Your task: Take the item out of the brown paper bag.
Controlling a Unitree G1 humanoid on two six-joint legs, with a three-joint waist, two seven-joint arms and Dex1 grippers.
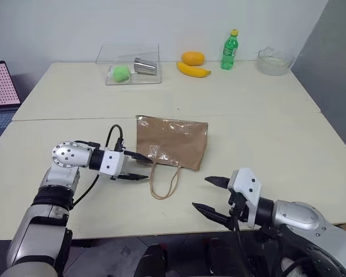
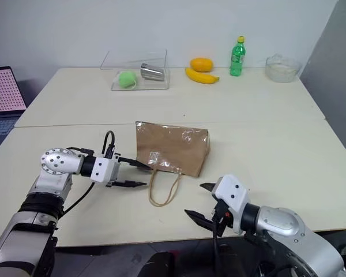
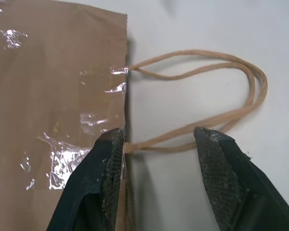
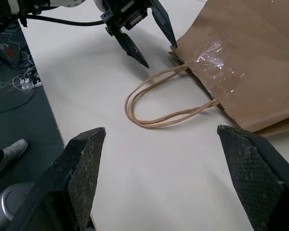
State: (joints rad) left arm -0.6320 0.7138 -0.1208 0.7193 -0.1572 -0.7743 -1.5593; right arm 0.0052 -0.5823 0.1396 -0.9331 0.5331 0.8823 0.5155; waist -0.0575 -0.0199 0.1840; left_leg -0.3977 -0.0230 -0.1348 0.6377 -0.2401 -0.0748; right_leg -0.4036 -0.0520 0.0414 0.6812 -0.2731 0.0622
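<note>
A crinkled brown paper bag (image 1: pixel 173 141) lies flat on the cream table (image 1: pixel 265 115), its loop handles (image 1: pixel 164 182) trailing toward the near edge. The left gripper (image 1: pixel 137 166), jaws apart, sits at the bag's mouth corner beside the handles. The right gripper (image 1: pixel 210 196) hovers nearby, jaws wide and empty. The bag's contents cannot be seen.

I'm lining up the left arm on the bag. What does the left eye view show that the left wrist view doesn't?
Left eye view alone: the whole table, the green bottle, the banana and the open right gripper. Left wrist view alone: the left gripper close up, open, one finger at the bag's mouth edge. Both: the brown bag and its handles.
</note>
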